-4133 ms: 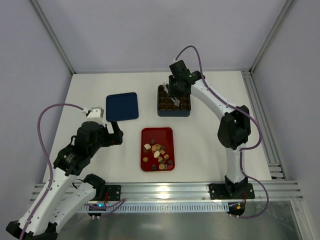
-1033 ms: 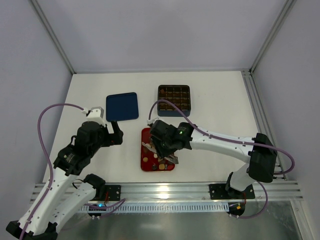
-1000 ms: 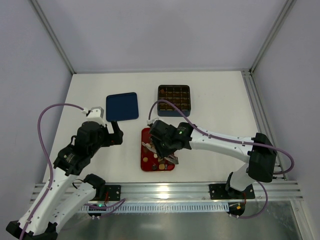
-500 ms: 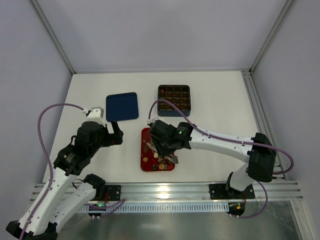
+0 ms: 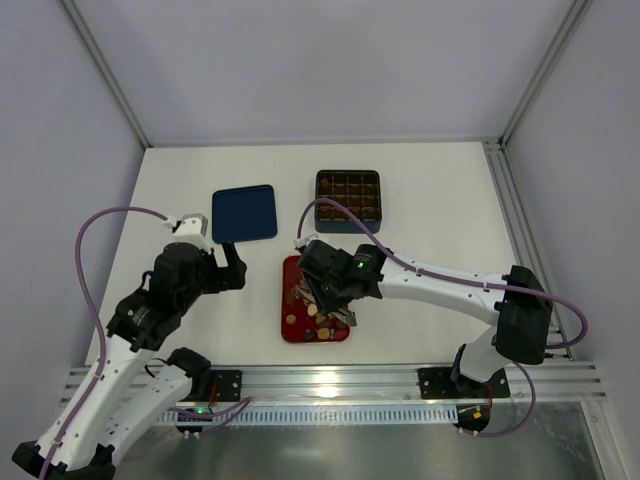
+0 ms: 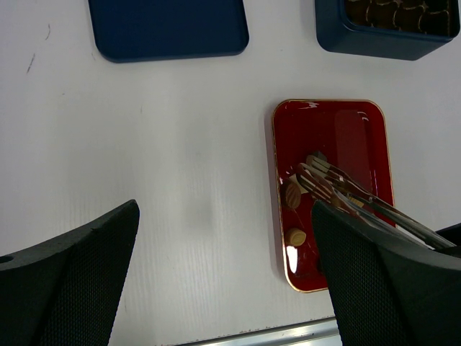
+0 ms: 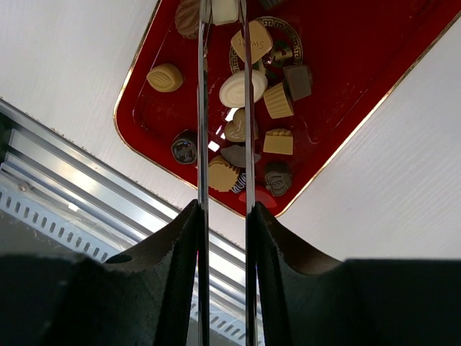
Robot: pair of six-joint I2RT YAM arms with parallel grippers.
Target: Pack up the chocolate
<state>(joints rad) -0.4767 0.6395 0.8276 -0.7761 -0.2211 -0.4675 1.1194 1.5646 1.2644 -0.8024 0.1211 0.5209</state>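
Observation:
Several chocolate pieces, cream, tan and dark brown, lie in the flat red tray. My right gripper reaches down into the tray with its long thin metal blades. They stand close together on either side of a cream-white chocolate at the view's top edge, and it fills the gap between them. In the left wrist view the same blades rest among the pieces beside a tan chocolate. My left gripper hangs wide open over bare table left of the tray, holding nothing.
The dark blue gridded box stands behind the tray, with brown pieces in some cells. Its flat blue lid lies to the left. A metal rail runs along the table's near edge just beyond the tray.
Four seconds ago the right gripper was over the blue box; it is now down in the red tray. Over the last second its blades have narrowed around the cream-white piece. The left arm has not moved.

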